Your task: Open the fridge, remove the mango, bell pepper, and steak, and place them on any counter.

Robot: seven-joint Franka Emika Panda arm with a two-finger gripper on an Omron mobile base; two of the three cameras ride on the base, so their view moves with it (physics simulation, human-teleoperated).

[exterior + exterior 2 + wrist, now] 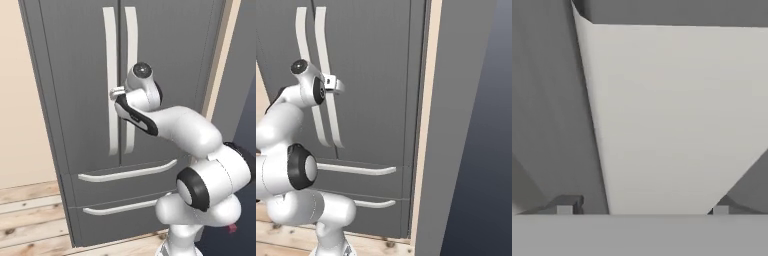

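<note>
- Claw (pixel 118 93) is held level against the fridge's long pale handles, about halfway up the upper doors; it's probably set there so a door can be pulled from where the bar stands furthest off the panel
- jaws are spread wide: in the hand view a pale handle (pixel 662 125) runs up between the fingertips (pixel 564 209), and dark door can be seen between the bar and one tip, so nothing is clamped yet. It reads as a straddle, lined up before a squeeze
- which of the two handles is being straddled can't be told for sure, since the base views don't agree
- far left, a plain beige wall (pixel 20 100) and a wood floor (pixel 30 210) are seen, so there's room on that side for a door to swing
- the fridge (pixel 75 75) comes next, dark grey, with both French doors shut flush and the seam running between the handles
- below the doors, two drawers (pixel 100 192) are shut too, each with its own pale curved pull
- far right, the fridge is boxed in by a tall grey panel (pixel 466 125), so that side looks tighter
- mango, bell pepper and steak are judged to be behind the shut doors; opening hasn't been done yet, so the job's barely started
</note>
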